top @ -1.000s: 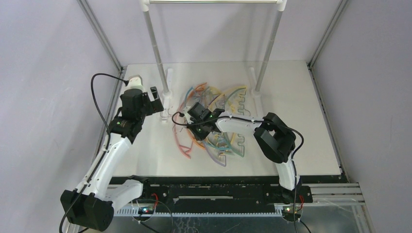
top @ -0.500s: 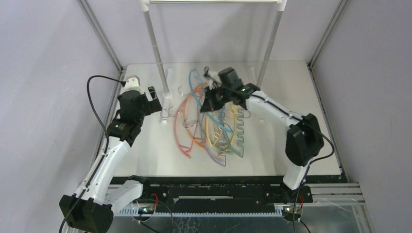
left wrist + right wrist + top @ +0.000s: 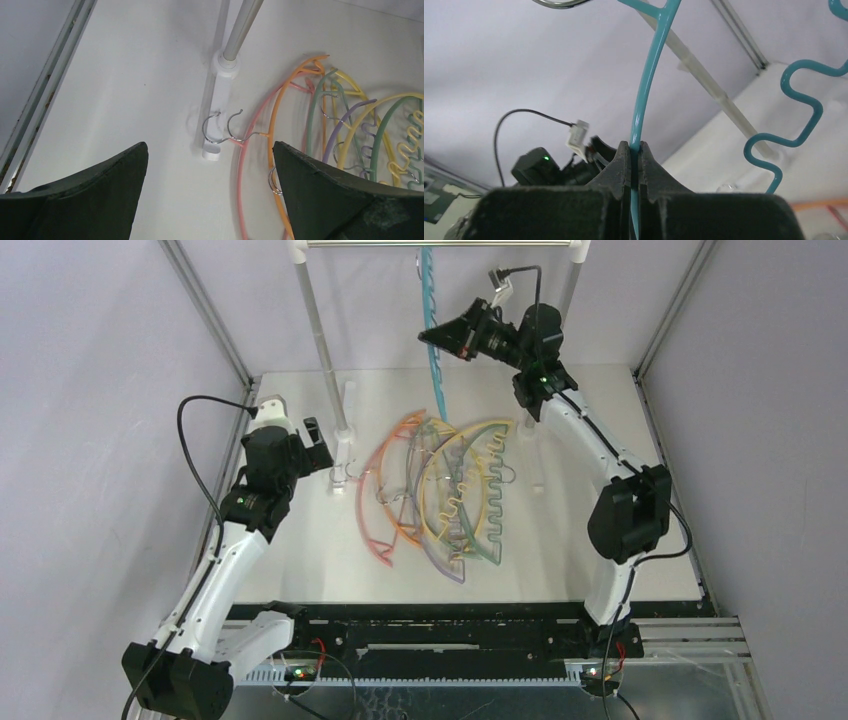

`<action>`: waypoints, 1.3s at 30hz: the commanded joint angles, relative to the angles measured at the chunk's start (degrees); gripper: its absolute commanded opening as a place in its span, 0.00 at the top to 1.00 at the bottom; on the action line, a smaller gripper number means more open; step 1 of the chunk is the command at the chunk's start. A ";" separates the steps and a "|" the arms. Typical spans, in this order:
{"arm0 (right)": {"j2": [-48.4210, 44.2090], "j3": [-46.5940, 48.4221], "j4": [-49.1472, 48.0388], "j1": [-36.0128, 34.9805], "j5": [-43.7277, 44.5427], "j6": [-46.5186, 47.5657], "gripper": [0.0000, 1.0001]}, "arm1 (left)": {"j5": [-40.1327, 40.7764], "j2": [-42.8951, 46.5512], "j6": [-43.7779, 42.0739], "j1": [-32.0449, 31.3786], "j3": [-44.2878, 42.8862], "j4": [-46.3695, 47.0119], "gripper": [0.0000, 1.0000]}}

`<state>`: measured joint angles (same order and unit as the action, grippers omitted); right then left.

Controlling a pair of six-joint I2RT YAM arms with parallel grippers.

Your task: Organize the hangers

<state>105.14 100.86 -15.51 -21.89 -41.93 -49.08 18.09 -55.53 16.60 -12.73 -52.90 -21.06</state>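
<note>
Right end effector (image 3: pixel 634 152) tight around the teal hanger (image 3: pixel 645 85).

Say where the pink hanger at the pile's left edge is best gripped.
Take the pink hanger by its outer curved arm, from above on the left of the pile, I'd judge. That arc lies flat against bare table, outermost of the hangers, and the open left gripper is nearest.

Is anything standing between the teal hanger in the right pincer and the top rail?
Nothing visible does. The right pincer is shut on the teal hanger, held up at the top rail. Whether its hook is over the rail already, I cannot tell.
</note>
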 commanded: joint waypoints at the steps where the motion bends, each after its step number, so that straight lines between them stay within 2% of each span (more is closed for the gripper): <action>1: 2.32 6.77 -14.86 -0.26 -1.79 -10.23 1.00 | 1.81 1.90 0.62 -0.02 0.64 1.09 0.00; 7: 1.79 8.11 -12.76 -0.29 -0.03 -9.39 1.00 | 3.43 3.43 0.01 -0.03 2.57 0.25 0.01; 12: 2.07 8.48 -14.49 0.69 5.83 -15.64 1.00 | 2.85 3.15 -0.20 -0.09 1.88 -0.01 0.01; 21: 2.09 11.56 -6.61 1.27 14.94 -22.78 1.00 | 1.97 1.75 -0.43 -0.05 0.73 -0.04 0.00; 28: 5.39 12.05 1.07 2.07 14.64 -27.55 1.00 | 2.34 1.55 -1.02 -0.03 1.09 0.05 0.00; 36: 5.20 8.26 4.54 2.16 13.71 -27.60 1.00 | 3.01 1.54 -1.58 -0.04 1.68 -0.01 0.01; 37: 4.90 7.88 5.20 2.20 13.66 -26.93 0.98 | 3.05 1.43 -1.52 -0.05 1.73 0.01 0.00; 39: 4.08 7.46 7.20 2.35 13.46 -24.71 0.88 | 3.01 1.13 -1.48 -0.09 1.56 0.12 0.00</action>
<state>111.04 110.13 -14.15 -20.34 -29.45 -75.11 20.40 -54.13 16.03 -12.73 -50.87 -22.04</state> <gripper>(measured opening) 0.053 0.996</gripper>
